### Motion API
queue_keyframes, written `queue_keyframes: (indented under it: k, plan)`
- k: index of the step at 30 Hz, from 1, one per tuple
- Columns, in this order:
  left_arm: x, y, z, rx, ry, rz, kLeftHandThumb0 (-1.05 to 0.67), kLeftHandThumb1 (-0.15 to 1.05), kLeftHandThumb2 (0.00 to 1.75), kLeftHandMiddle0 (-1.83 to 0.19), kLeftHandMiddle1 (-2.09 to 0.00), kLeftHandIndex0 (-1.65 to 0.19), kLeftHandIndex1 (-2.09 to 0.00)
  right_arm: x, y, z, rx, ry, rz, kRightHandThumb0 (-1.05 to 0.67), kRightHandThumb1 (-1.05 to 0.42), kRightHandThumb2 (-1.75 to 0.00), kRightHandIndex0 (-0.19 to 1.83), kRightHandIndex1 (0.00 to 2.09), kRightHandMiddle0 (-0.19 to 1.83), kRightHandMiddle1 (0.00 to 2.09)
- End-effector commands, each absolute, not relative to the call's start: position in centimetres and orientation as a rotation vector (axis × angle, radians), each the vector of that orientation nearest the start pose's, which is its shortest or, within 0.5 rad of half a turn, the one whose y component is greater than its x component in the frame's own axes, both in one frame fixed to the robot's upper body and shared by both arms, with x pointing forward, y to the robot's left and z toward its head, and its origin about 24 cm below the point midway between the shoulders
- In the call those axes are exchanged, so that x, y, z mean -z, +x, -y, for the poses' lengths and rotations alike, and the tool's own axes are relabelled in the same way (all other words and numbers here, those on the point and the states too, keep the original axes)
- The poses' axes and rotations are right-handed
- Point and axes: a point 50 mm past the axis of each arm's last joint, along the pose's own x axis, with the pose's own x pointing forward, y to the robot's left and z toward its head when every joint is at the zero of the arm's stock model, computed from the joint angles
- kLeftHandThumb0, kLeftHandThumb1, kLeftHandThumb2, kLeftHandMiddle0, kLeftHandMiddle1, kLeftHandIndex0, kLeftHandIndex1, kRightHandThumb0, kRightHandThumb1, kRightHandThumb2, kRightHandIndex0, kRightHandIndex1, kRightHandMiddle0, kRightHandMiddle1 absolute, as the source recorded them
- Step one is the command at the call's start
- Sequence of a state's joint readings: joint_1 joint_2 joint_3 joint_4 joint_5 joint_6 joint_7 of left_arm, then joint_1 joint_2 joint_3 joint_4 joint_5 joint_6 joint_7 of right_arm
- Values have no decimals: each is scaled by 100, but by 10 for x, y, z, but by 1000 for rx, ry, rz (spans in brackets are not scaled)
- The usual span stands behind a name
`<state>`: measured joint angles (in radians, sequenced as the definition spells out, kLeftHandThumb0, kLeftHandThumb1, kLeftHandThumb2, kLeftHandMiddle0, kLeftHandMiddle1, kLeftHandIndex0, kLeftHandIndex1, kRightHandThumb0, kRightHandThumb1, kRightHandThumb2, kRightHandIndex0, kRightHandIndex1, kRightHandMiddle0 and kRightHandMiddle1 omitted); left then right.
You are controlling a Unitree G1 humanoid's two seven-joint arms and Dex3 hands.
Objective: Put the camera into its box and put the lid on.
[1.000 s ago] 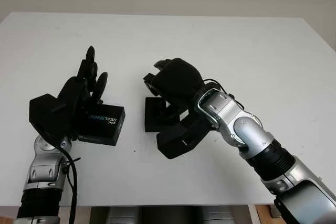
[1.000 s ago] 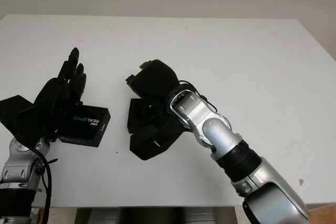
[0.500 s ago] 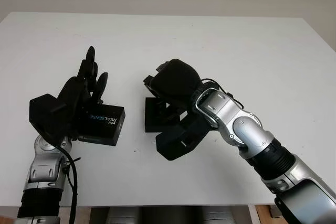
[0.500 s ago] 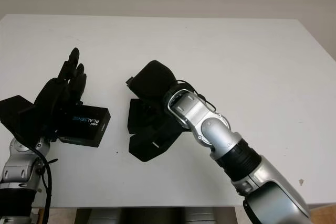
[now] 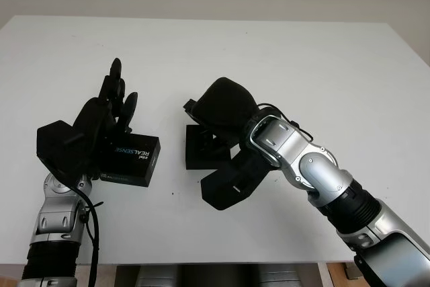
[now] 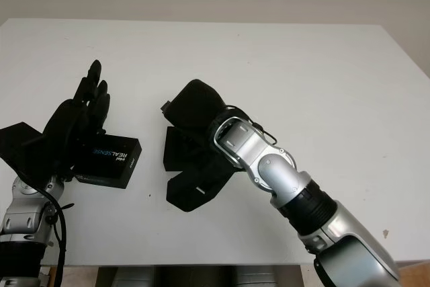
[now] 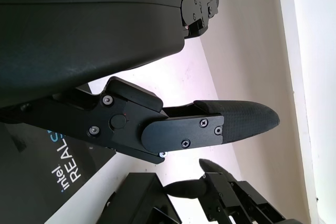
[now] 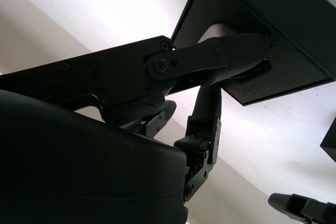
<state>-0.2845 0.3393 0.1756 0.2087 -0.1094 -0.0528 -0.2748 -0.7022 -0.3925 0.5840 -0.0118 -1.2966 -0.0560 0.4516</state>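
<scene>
The open black box [image 5: 197, 151] sits mid-table, and my right hand [image 5: 223, 105] is bent over it from the near right, covering most of it. In the right wrist view its fingers [image 8: 210, 56] reach into the box [image 8: 294, 35] and curl round a pale grey camera [image 8: 216, 30] lying inside. The black lid [image 5: 132, 160], printed REALSENSE, lies flat to the left of the box. My left hand [image 5: 111, 107] is open at the lid's left edge, fingers pointing away from me. In the left wrist view the lid [image 7: 31, 182] shows beneath a finger [image 7: 210, 127].
The white table [image 5: 316, 72] stretches wide to the right and behind both hands. A black wrist block on each arm sits low over the table near its hand. The front edge runs close under my forearms.
My right hand has barely moved over the box, and a fingertip, visible earlier at the far side, still shows there. The left hand and lid have stayed put.
</scene>
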Motion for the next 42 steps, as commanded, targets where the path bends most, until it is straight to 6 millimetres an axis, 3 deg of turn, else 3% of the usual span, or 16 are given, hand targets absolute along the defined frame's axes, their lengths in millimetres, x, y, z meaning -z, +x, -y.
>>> queue_keyframes:
  k: [1, 14, 16, 19, 20, 34, 38, 42]
  plan:
    - [-105, 304, -231, 120, 217, 157, -88, 105, 53, 19, 0, 19, 0, -151, 308, 44, -541, -1979, 544, -56, -93, -5, 70, 16, 50, 111]
    - [-104, 303, -231, 120, 227, 160, -87, 105, 54, 19, 0, 19, 0, -139, 318, 49, -529, -1916, 560, -55, -93, -6, 76, 23, 57, 119]
    - [-104, 303, -231, 120, 221, 165, -86, 105, 55, 19, 0, 19, 0, -139, 318, 50, -526, -1915, 565, -55, -93, -5, 71, 33, 55, 124]
    - [-105, 303, -231, 119, 226, 166, -86, 105, 54, 19, 0, 19, 0, -140, 317, 50, -529, -1906, 568, -55, -94, -6, 50, 71, 51, 129]
    - [-105, 304, -231, 117, 226, 166, -87, 105, 54, 19, 0, 19, 0, -141, 316, 51, -532, -1903, 570, -55, -94, -6, 48, 74, 50, 129]
    - [-107, 305, -229, 124, 208, 164, -88, 105, 53, 19, 0, 19, 0, -156, 307, 57, -549, -1810, 661, -50, -93, -5, 50, 73, 56, 125]
    - [-107, 306, -229, 122, 218, 166, -88, 105, 53, 19, 0, 19, 0, -163, 305, 60, -523, -1773, 689, -46, -92, -5, 43, 100, 59, 124]
    - [-108, 306, -228, 122, 220, 167, -88, 105, 53, 19, 0, 19, 0, -169, 305, 64, -493, -1688, 695, -46, -92, -5, 45, 102, 62, 124]
